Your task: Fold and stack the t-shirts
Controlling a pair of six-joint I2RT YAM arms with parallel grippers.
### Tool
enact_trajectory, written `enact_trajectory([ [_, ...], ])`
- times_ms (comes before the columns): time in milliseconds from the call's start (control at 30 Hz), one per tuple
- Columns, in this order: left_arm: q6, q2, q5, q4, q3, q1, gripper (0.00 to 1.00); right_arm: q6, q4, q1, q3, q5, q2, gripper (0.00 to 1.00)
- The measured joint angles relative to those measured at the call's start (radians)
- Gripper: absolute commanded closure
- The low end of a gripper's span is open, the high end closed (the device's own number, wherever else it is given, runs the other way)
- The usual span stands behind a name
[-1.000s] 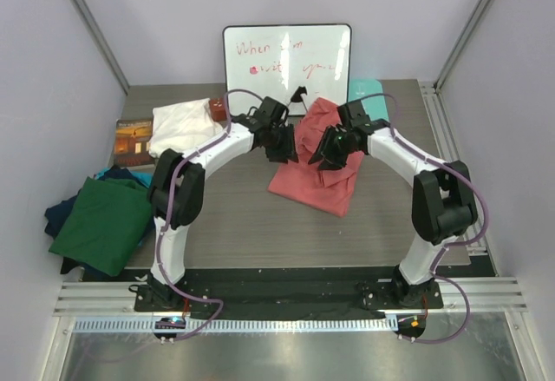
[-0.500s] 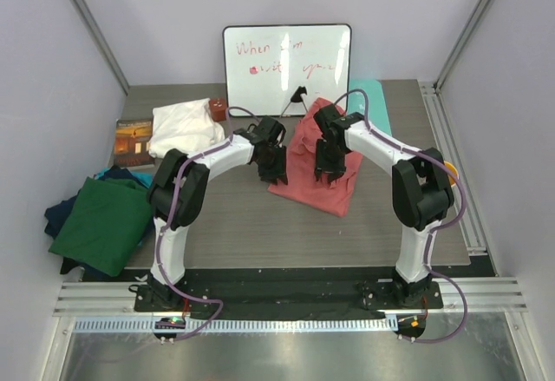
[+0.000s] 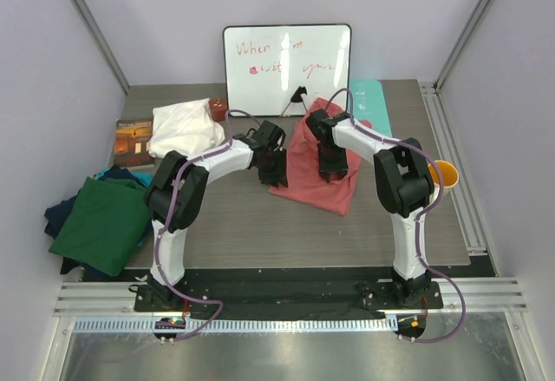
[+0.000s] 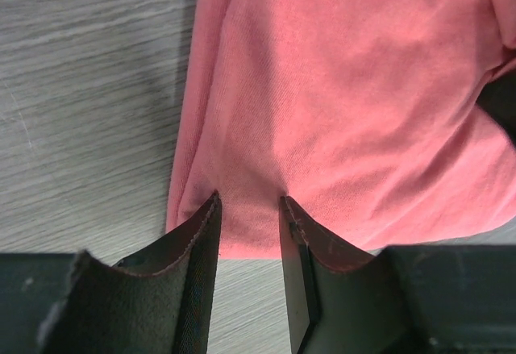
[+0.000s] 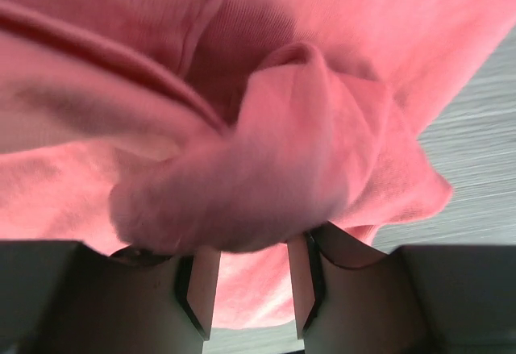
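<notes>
Reaches for salmon-pink t-shirt (image 3: 305,162) at hem with left gripper (image 4: 248,203), at bunched fold with right gripper (image 5: 250,251), before illegibly red-scrawled whiteboard (image 3: 286,64).

Salmon-pink t-shirt (image 3: 308,173) lies rumpled mid-table — green t-shirt (image 3: 104,220) heaped far left.

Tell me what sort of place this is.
Probably a lab robot test cell: left arm and right arm bolted to a table, handwritten whiteboard propped behind, salmon-pink t-shirt as practice material.
</notes>
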Motion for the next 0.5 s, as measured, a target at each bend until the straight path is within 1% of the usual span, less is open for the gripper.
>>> enact_trajectory([
  [100,0.000,-0.018,0.000,0.024,-0.031,0.000,0.64,-0.012,-0.016,-0.001,0.052,0.049,0.023,0.59],
  [233,0.004,-0.035,0.000,0.046,-0.060,-0.001,0.64,-0.039,-0.026,-0.022,0.172,0.116,0.080,0.59],
  [500,0.018,-0.049,0.001,0.068,-0.085,-0.003,0.65,-0.089,-0.057,-0.110,0.323,0.193,0.153,0.58],
])
